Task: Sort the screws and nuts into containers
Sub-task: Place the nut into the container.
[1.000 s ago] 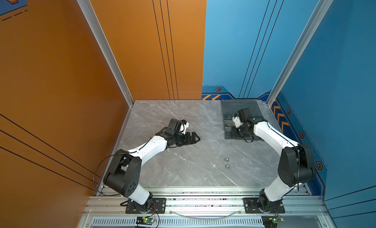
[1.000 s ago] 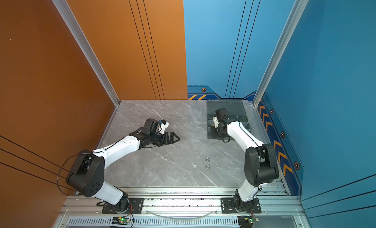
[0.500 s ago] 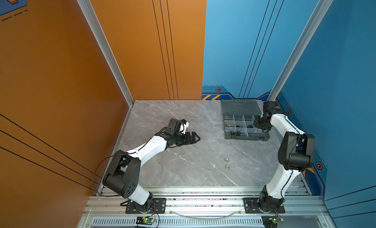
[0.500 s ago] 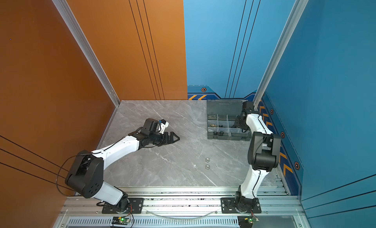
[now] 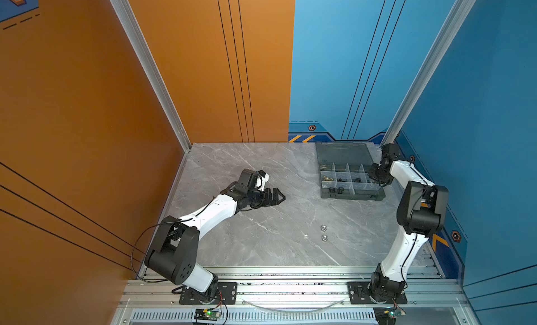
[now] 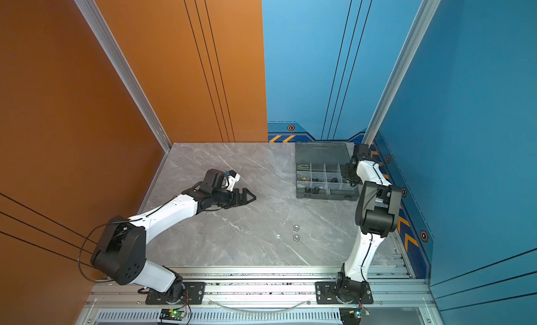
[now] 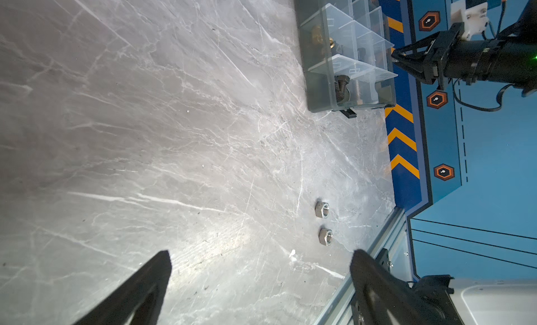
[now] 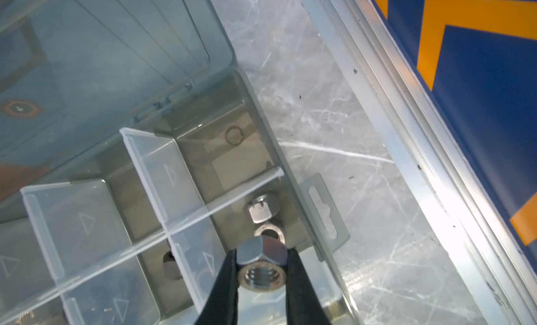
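Held nut: a silver hex nut (image 8: 261, 262), pinched across its flats, with the threaded bore facing the right wrist camera.
Right gripper: the right gripper (image 8: 261, 268) is closed narrowly on that nut and has nothing else in it.
Where the nut hangs: over the end compartment (image 8: 290, 219) of the organizer box (image 5: 351, 195), on the side nearest the right arm, and close to the box's outer wall.
Compartment contents: two silver nuts (image 8: 263, 211) lie there.
Coming move: probably a release, so the nut has to fall inside that wall.
Loose nuts: two more (image 5: 323, 228) lie on the table (image 5: 261, 236), well apart from the box.
Left gripper: the left gripper (image 5: 279, 197) is spread wide and empty, low over the table. It looks the nearer one to the loose nuts.
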Action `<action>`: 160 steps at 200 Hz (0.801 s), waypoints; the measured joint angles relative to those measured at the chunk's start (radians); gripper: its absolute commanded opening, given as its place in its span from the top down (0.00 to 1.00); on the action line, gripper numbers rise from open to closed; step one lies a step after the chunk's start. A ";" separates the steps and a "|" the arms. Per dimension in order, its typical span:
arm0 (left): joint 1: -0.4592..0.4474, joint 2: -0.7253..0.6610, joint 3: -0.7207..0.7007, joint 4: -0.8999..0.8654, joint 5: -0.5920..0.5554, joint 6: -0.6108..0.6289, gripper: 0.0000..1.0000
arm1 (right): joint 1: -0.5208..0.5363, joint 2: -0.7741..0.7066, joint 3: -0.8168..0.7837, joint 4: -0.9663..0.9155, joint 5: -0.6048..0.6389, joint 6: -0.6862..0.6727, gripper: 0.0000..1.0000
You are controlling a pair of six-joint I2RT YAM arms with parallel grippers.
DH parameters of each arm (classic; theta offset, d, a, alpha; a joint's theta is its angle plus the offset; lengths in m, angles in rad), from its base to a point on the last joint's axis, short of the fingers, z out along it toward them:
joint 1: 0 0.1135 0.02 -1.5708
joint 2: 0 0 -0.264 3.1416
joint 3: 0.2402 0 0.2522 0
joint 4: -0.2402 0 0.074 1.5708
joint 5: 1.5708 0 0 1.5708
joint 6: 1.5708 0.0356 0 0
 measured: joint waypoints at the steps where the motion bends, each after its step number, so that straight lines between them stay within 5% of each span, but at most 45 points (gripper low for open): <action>1: 0.000 0.000 0.000 0.000 0.000 0.000 0.02 | 0.000 0.001 0.000 0.000 0.000 0.000 0.77; 53: 0.003 0.004 0.009 -0.004 0.014 0.004 0.02 | 0.004 0.034 0.051 -0.037 -0.006 -0.006 0.54; 94: 0.008 0.013 0.046 -0.035 0.032 0.027 0.02 | 0.034 -0.016 0.068 -0.093 0.000 -0.023 0.47; 160: 0.011 0.017 0.048 -0.055 0.034 0.030 0.02 | 0.220 -0.434 -0.144 -0.224 -0.061 0.020 0.37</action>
